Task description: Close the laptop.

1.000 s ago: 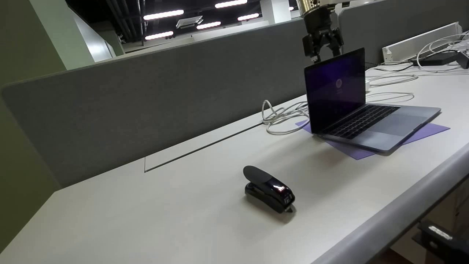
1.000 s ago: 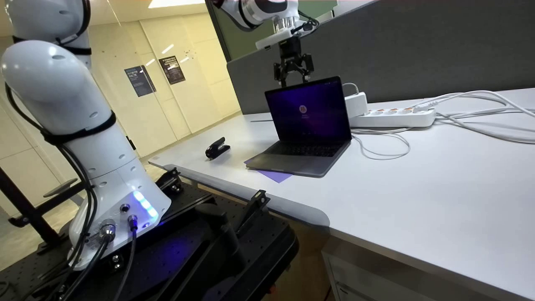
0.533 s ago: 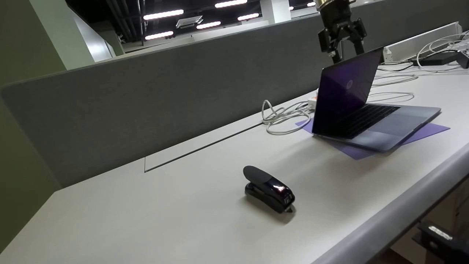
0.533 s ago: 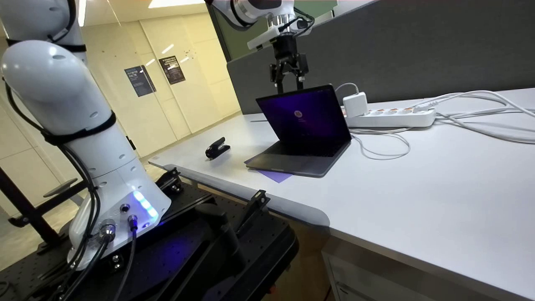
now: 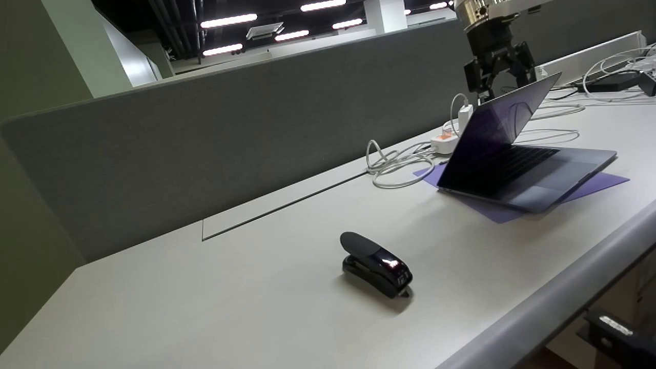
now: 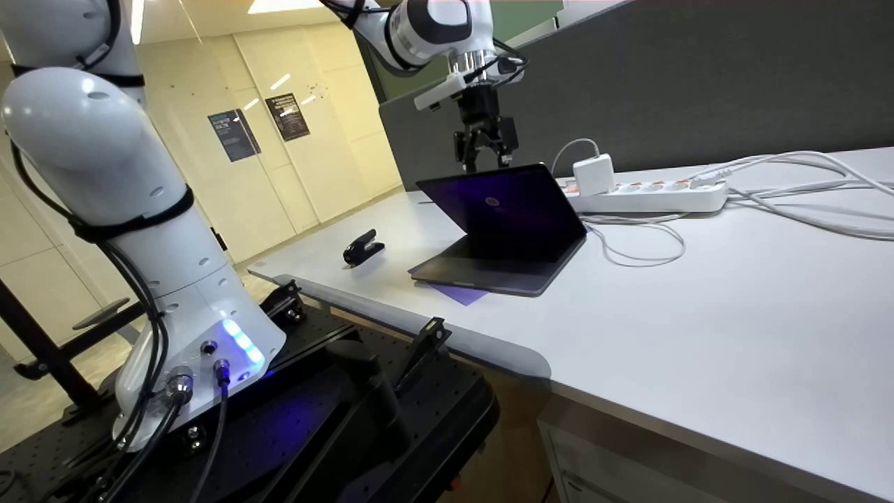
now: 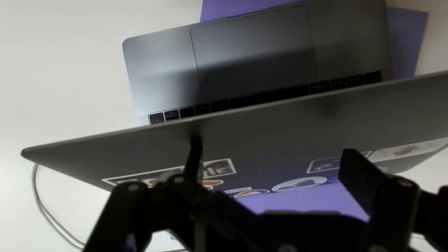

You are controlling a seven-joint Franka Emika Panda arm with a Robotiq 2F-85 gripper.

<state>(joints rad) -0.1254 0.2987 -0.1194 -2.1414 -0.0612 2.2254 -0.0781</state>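
Note:
The silver-grey laptop (image 5: 551,171) stands part-open on a purple sheet, its lid tilted forward over the keyboard. It shows in both exterior views, with its dark purple screen (image 6: 499,209) facing down at a slant. My gripper (image 5: 507,88) is behind the lid, jaws spread wide, with nothing between them. In an exterior view the fingertips of the gripper (image 6: 487,165) are partly hidden by the lid's top edge. In the wrist view the gripper (image 7: 273,145) is over the stickered outer side of the lid (image 7: 266,126). The left fingertip looks to be at the lid; contact is unclear.
A black stapler (image 5: 376,264) lies on the table beside the laptop. A white power strip (image 6: 656,198) with a charger (image 6: 594,175) and loose white cables (image 5: 394,166) are behind and beside it. A grey partition (image 5: 256,148) runs along the back.
My gripper has moved forward and down behind the lid, still open. The lid has tilted from near upright to leaning forward over the keyboard. The laptop base and stapler have not moved.

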